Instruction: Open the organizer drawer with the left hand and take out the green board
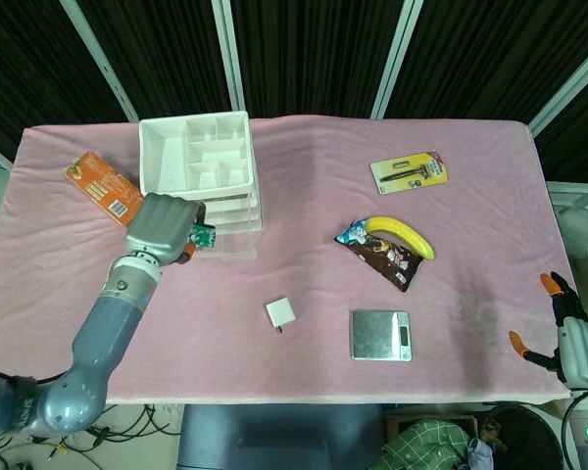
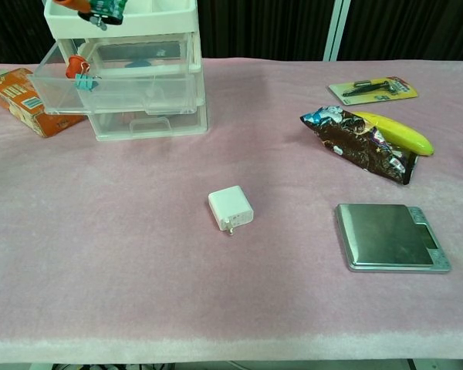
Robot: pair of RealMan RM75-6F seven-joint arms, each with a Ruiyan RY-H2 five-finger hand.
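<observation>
1. Head view:
   - Seen near the far left part of the pink table [image 1: 304,186]: the white organizer [image 1: 198,166] with a divided tray on top and clear drawers below.
   - Raised just in front of the organizer, at its left corner: the left hand [image 1: 162,227], with its fingers closed on the green board [image 1: 205,236], which sticks out toward the clear drawers.
   - Lying left of the organizer, close to it: an orange box [image 1: 106,190].
   - Placed well to the right of the organizer: a razor pack [image 1: 409,172], and nearer the front a banana [image 1: 400,235] resting on a dark snack bag [image 1: 380,257].
   - Set in front of the organizer, apart from it: a white charger [image 1: 281,313], and further right a metal scale [image 1: 380,335].
   - Hanging over the right edge of the table, far from the organizer: the right hand [image 1: 573,338], holding nothing, fingers spread.

2. Chest view:
   - Pulled out toward the left front of the organizer [image 2: 127,69]: the open drawer [image 2: 100,89], with a red and a blue clip [image 2: 79,72] inside it.
   - Visible at the top edge, above the organizer's tray: the green board [image 2: 108,8], cut off by the frame, with an orange fingertip beside it; otherwise cannot tell more of the left hand here.
   - Partly hidden behind the open drawer, left of the organizer: the orange box [image 2: 17,95].
   - Right hand out of this frame.
</observation>
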